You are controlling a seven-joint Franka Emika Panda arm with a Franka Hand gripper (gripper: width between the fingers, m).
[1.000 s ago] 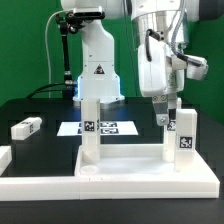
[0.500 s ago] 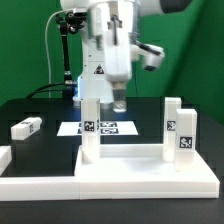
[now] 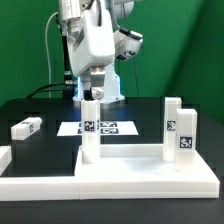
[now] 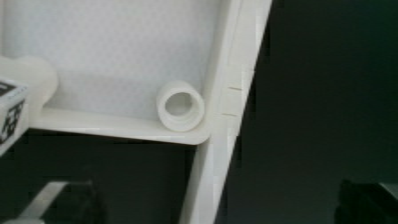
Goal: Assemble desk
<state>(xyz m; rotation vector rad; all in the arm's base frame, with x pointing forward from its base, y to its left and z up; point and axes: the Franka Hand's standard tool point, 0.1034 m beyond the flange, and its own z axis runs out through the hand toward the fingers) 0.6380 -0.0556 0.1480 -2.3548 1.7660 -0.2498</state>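
Nearest us, the desk top (image 3: 150, 178) lies flat, its long axis running side to side across the exterior view. One leg (image 3: 91, 135) stands on it, pointing straight up. Two more legs (image 3: 186, 132) stand upright toward the top's other end. The gripper (image 3: 96, 95) hovers just above the first leg, jaws spread apart. Behind the top lies the marker board (image 3: 115, 127).
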